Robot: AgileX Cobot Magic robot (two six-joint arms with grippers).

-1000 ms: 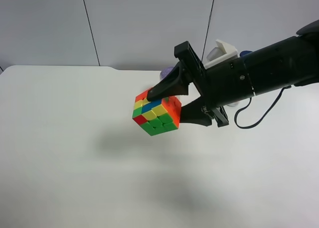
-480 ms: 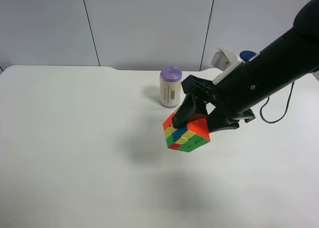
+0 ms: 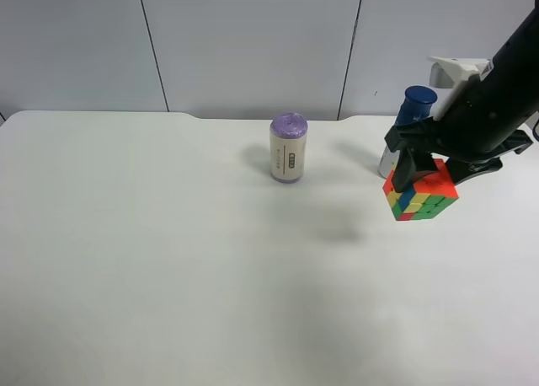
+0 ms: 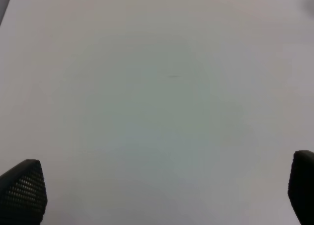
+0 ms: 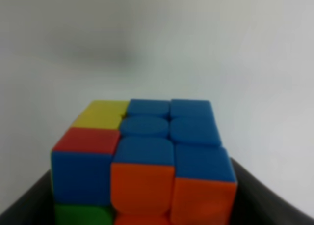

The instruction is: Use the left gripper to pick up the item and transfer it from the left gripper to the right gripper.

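Your right gripper (image 3: 428, 180) is clamped on the cube (image 3: 421, 199), which is held above the table (image 3: 168, 260) just beside the bottle (image 3: 414, 104). Your left gripper (image 4: 162, 193) is spread wide and holds nothing. The handover looks done, so only setting the cube down seems left.

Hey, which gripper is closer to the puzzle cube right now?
Right. The right gripper is shut on the cube; the left gripper is open over the table, with no cube in its wrist view.

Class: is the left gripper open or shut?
Open. The black two-finger left gripper's tips sit far apart, only white table between them.
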